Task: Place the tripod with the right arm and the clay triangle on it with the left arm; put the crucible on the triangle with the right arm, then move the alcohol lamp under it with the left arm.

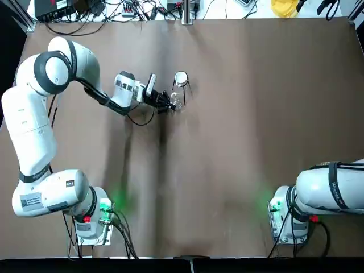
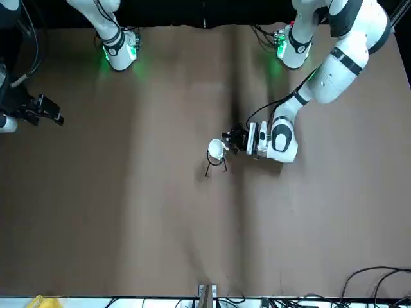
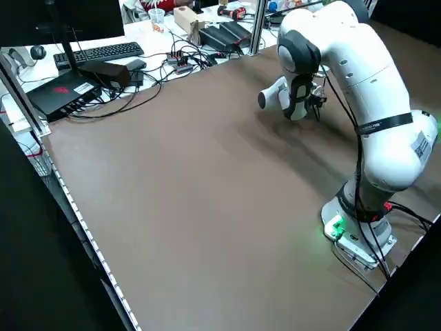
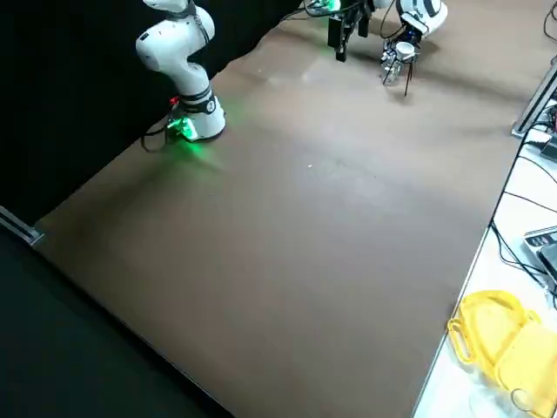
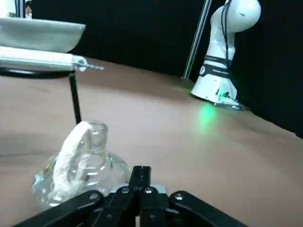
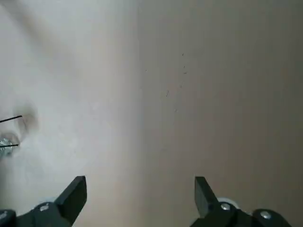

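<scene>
While the last step runs, left gripper (image 5: 140, 182) at frame bottom has jaws pinched together behind the alcohol lamp (image 5: 80, 165), not clearly gripping it | lamp sits just beside tripod (image 5: 73, 97), upper left, crucible (image 5: 40, 34) on clay triangle (image 5: 47, 60) | next: nudge lamp under ring | right gripper (image 6: 140, 191) spread wide, empty, seen in right wrist view.

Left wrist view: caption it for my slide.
Left gripper beside the alcohol lamp, next to the tripod carrying the clay triangle and crucible.

A robotics lab — brown table (image 3: 207, 179) edged by a keyboard (image 3: 100, 52), cables (image 3: 148, 86) and black electronics boxes (image 3: 62, 96).
</scene>
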{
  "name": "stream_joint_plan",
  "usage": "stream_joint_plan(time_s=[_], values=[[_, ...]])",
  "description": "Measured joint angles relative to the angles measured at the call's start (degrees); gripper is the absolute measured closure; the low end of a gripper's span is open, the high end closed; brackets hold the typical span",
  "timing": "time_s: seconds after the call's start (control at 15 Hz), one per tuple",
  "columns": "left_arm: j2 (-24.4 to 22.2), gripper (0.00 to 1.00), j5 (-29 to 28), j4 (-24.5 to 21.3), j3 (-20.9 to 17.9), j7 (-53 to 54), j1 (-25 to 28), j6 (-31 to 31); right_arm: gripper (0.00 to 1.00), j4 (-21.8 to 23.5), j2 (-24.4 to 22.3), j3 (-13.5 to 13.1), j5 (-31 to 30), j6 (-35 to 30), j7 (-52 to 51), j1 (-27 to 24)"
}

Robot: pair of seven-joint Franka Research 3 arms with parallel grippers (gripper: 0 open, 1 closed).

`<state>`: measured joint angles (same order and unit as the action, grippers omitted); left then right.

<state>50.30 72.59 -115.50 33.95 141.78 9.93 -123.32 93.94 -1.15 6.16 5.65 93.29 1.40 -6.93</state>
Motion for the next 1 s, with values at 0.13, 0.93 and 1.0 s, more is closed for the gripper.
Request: stream_joint_plan(time_s=[0.13, 0.93, 1.0], values=[[0.00, 0.97, 0.79, 0.30, 0.01, 0.04, -0.15, -0.44, 0.00, 0.00, 0.00, 0.00, 0.00, 0.00, 0.00, 0.00], [0.01, 0.96, 3.59, 2.52, -0.05, 0.04, -1.06, -1.98, 0.00, 0.00, 0.00, -0.01, 0.00, 0.00, 0.00, 0.00], [0.01, 0.96, 3.83, 2.77, -0.05, 0.04, -1.24, -1.98, 0.00, 0.00, 0.00, -0.01, 0.00, 0.00, 0.00, 0.00]])
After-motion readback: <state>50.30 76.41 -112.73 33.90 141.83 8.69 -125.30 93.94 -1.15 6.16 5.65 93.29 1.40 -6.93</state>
